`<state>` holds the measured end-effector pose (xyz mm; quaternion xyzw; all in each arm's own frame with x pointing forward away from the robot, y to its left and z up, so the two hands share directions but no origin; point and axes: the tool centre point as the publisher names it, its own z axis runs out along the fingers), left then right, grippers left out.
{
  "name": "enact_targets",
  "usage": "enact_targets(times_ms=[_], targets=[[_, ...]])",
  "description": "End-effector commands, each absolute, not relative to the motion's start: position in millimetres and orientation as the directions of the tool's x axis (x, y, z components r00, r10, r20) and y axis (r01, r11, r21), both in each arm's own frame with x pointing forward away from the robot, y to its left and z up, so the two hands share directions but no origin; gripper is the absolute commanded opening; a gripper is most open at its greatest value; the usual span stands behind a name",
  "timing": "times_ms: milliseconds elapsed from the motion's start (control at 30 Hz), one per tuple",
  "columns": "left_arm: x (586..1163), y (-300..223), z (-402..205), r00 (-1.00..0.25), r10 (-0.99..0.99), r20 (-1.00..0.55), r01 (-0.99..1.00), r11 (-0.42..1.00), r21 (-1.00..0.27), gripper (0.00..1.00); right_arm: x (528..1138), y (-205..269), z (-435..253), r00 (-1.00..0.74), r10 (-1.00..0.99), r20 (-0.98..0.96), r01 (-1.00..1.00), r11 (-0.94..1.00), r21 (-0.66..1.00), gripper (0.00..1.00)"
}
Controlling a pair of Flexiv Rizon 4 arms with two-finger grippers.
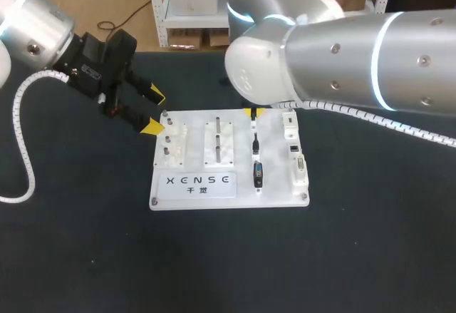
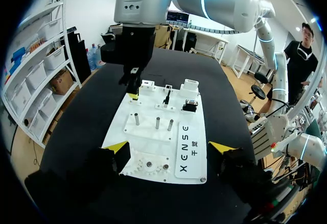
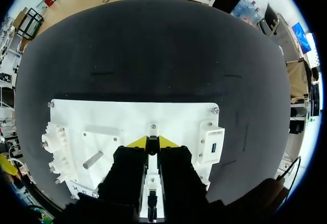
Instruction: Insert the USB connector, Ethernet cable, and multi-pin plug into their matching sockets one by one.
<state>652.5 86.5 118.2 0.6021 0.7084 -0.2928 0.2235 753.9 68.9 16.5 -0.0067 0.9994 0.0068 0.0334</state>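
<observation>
Right tool (image 3: 153,142) clenched on USB connector (image 3: 152,146), seated at the board (image 3: 102,114)'s far edge; likely gripped for lifting toward USB socket (image 3: 211,147) beside it. Left tool (image 1: 151,111) released, hovering off board's far-left corner, clear.

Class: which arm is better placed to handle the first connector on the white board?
Right. The right gripper is at the connector row on the board, shut on a dark connector; the left gripper hangs open off the board's corner.

left claw (image 1: 154,112) spread wide, angled down off left arm. right claw (image 1: 253,112) points straight down, fingers pinched onto usb connector (image 3: 152,146).
</observation>
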Motion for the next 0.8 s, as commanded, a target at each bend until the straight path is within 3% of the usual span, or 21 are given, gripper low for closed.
enact_targets(times_ms=[33, 367, 800], targets=[[651.6, 87.0, 117.8, -0.174, 0.721, -0.671, 0.984, 0.104, -0.144, 1.0, 745.6, 66.7, 19.9, -0.996, -0.016, -0.092, -0.018, 1.0, 0.021, 0.0], [651.6, 87.0, 117.8, -0.174, 0.721, -0.671, 0.984, 0.104, -0.144, 1.0, 743.7, 58.7, 45.3, -0.985, -0.017, -0.169, -0.025, 0.999, 0.042, 0.0], [651.6, 87.0, 117.8, -0.174, 0.721, -0.671, 0.984, 0.104, -0.144, 1.0, 740.6, 12.7, 49.9, -0.977, 0.01, -0.211, 0.005, 1.0, 0.024, 0.0]])
